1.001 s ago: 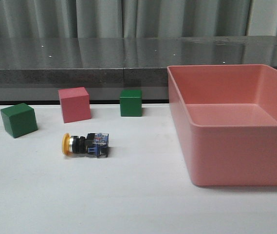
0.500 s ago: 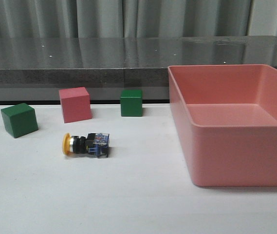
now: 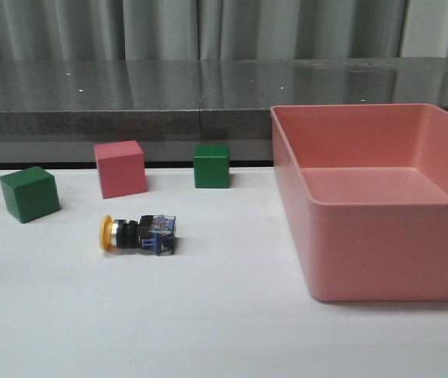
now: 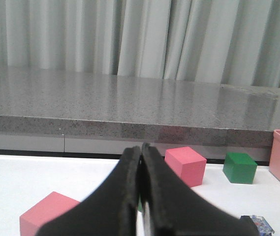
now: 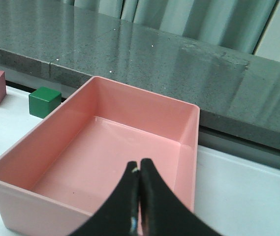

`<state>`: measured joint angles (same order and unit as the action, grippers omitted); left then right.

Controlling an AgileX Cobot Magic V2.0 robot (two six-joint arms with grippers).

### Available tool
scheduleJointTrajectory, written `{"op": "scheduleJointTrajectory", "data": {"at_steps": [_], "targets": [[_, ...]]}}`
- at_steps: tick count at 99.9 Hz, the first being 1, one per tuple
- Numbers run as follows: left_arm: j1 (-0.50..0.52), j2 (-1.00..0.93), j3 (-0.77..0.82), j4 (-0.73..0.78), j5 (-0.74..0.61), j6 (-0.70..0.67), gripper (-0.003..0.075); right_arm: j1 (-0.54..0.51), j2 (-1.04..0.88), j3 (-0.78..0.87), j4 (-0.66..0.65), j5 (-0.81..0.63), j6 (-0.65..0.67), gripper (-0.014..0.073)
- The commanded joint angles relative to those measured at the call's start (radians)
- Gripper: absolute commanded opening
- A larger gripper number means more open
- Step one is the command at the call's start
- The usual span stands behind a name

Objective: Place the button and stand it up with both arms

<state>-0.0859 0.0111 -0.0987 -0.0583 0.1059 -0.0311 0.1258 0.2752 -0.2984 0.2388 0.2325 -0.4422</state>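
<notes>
Front view: button (image 3: pixel 138 234) unmoved, sideways.

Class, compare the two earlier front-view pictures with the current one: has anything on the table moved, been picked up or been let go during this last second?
Nothing has visibly changed. The yellow-capped push-button still lies on its side on the white table, untouched. The two green cubes, the pink cube and the large pink plastic bin sit where they were. No arm appears in the front view.
</notes>
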Motion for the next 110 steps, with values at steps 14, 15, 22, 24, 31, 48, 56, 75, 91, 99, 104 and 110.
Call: {"op": "scheduleJointTrajectory", "data": {"at_steps": [14, 15, 22, 24, 31, 48, 56, 75, 91, 99, 104, 110], "targets": [[0.047, 0.306, -0.329, -0.027, 0.259, -0.011, -0.002, -0.008, 0.007, -0.028, 0.008, -0.068, 0.002, -0.0061], [0.046, 0.319, -0.35, -0.027, 0.278, -0.011, -0.002, -0.008, 0.007, -0.028, 0.008, -0.068, 0.002, -0.0061], [0.046, 0.45, -0.453, -0.027, 0.355, 0.001, -0.002, -0.008, 0.007, -0.028, 0.008, -0.068, 0.002, -0.0061], [0.043, 0.488, -0.481, -0.029, 0.368, 0.012, -0.002, -0.008, 0.007, -0.028, 0.008, -0.068, 0.002, -0.0061], [0.035, 0.608, -0.567, -0.044, 0.425, 0.099, -0.0019, -0.008, 0.007, -0.028, 0.008, -0.068, 0.002, -0.0061], [-0.001, 0.883, -0.747, -0.17, 0.617, 0.338, -0.002, -0.008, 0.007, -0.028, 0.008, -0.068, 0.002, -0.0061], [-0.019, 1.014, -0.806, -0.229, 0.653, 0.455, -0.002, -0.008, 0.007, -0.028, 0.008, -0.068, 0.002, -0.0061], [-0.028, 1.231, -0.88, -0.576, 0.66, 0.965, -0.0019, -0.008, 0.007, -0.028, 0.008, -0.068, 0.002, -0.0061], [-0.028, 1.353, -0.883, -0.912, 0.724, 1.463, -0.0018, -0.008, 0.007, -0.028, 0.008, -0.068, 0.002, -0.0061], [-0.028, 1.396, -0.883, -1.023, 0.769, 1.662, -0.0008, -0.008, 0.007, -0.028, 0.008, -0.068, 0.002, -0.0061], [-0.028, 1.417, -0.883, -1.064, 0.78, 1.765, 0.0021, -0.008, 0.007, -0.028, 0.008, -0.068, 0.002, -0.0061], [-0.028, 1.438, -0.883, -1.081, 0.784, 1.85, 0.0094, -0.008, 0.007, -0.028, 0.008, -0.068, 0.002, -0.0061]]}}
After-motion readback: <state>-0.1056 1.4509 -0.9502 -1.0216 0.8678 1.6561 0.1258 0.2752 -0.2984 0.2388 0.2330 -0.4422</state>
